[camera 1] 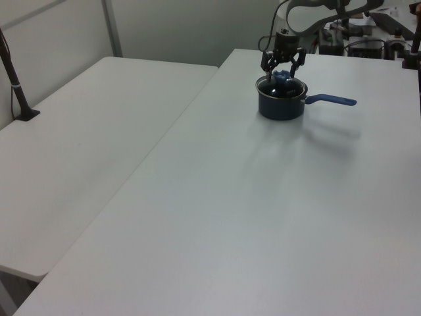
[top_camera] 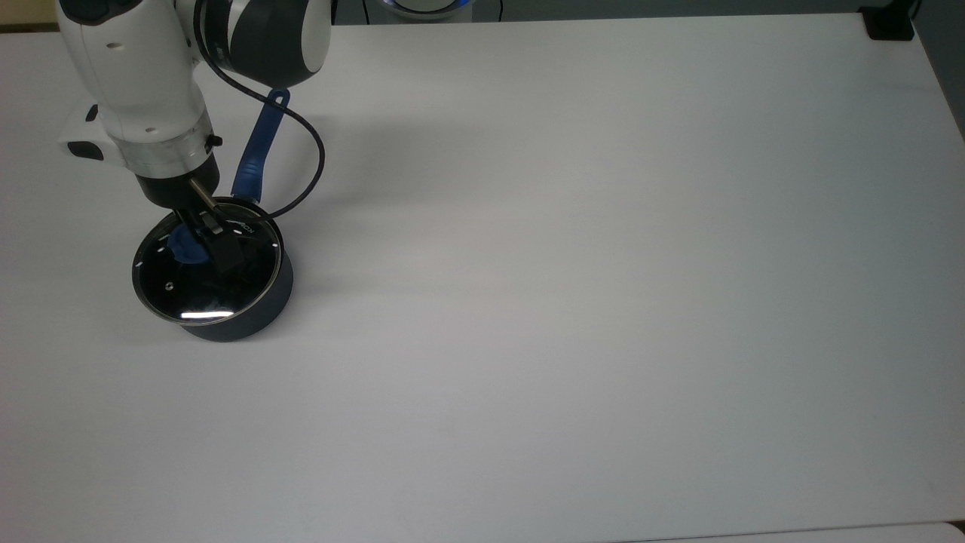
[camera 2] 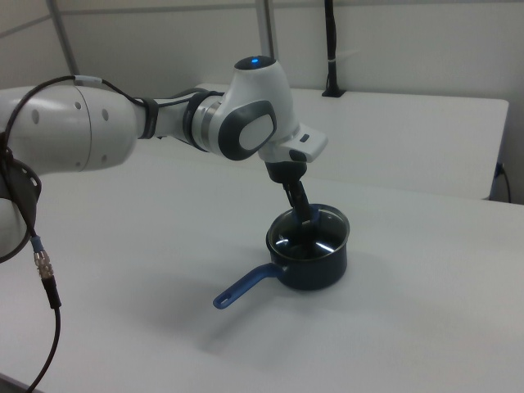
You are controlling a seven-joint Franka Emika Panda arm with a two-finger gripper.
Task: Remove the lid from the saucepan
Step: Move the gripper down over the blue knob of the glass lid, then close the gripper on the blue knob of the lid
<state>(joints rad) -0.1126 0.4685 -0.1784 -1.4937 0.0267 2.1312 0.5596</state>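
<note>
Your gripper [camera 1: 281,68] is low over the lid [top_camera: 207,268], its fingers spread apart on either side of the blue knob [top_camera: 183,247], not yet pinching it, placed so that closing would catch the only raised grip. The lid, smooth clear glass in a thin metal rim, sits flat on the dark round saucepan [top_camera: 234,320] near the table's [top_camera: 603,302] corner at the top view's upper left, long blue handle [top_camera: 258,151] pointing toward that far edge.

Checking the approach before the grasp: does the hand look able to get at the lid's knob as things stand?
Probably yes: the open hand straddles the knob on the lid, and nothing stands between them.
</note>
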